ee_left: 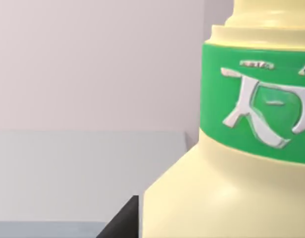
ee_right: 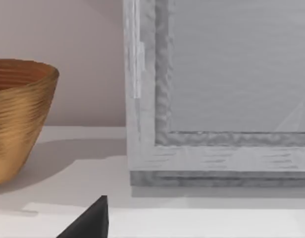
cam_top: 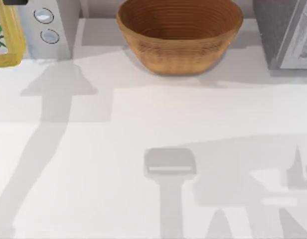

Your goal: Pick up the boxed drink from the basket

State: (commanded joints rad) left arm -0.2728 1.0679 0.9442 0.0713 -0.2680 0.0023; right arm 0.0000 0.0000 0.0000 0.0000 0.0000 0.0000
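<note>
The basket [cam_top: 179, 35] is a round golden-brown wicker bowl standing at the back middle of the table; the ribbed inside that I can see holds nothing. It also stands off to one side as the basket [ee_right: 19, 119] in the right wrist view. The boxed drink is in view. A dark edge of my left gripper [ee_left: 120, 223] shows close to the pale yellow boxed drink. A dark edge of my right gripper [ee_right: 88, 220] shows low over the white table, apart from the basket.
The pale yellow boxed drink with a green label [ee_left: 251, 109] is held up by my left gripper at the back left, beside a grey appliance with round knobs [cam_top: 46, 25]. A larger grey appliance [cam_top: 288, 35] stands at the back right, close to the basket. Arm shadows lie across the white table [cam_top: 118, 164].
</note>
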